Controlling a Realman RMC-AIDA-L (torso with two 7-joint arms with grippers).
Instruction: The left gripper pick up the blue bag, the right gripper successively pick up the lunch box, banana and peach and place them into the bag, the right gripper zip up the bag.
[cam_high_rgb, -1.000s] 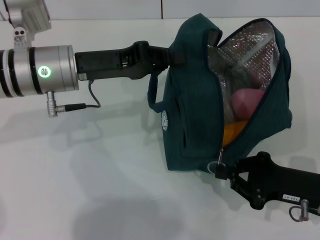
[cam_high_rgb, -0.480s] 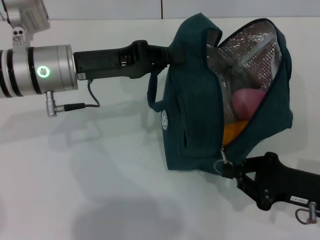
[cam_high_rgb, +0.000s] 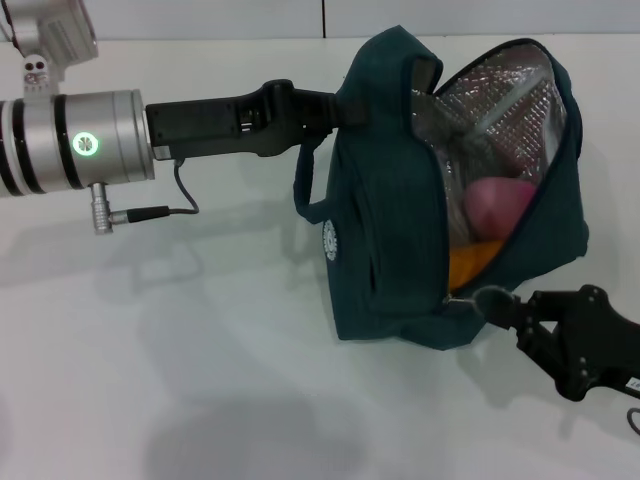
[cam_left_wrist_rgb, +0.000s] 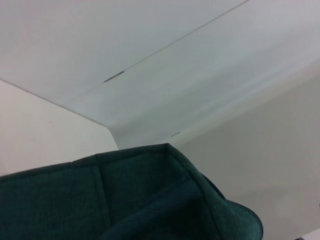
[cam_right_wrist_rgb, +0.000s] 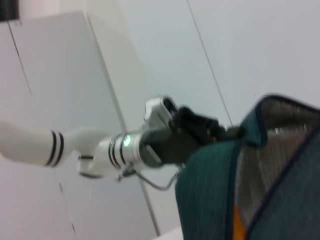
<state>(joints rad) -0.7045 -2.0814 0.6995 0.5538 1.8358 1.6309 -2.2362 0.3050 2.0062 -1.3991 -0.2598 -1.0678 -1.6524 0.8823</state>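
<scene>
Blue bag (cam_high_rgb: 400, 200) stands on the table, held by the clenched left tool (cam_high_rgb: 345, 105) (right tool (cam_high_rgb: 490, 300) grips its zip pull).

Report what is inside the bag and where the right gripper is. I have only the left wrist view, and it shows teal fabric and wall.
Observer: In the head view the blue bag gapes open, showing its foil lining, with the pink peach inside.
Operator: Check for the banana.
Observer: An orange-yellow strip of the banana shows just below the peach, at the lower edge of the opening.
Operator: Now give me the right arm.
Observer: The right gripper is at the low end of the zip, its tip right at the ring zip pull.
Operator: And my own gripper.
Observer: The left gripper reaches into the bag's top handle, which hides its tip.
</scene>
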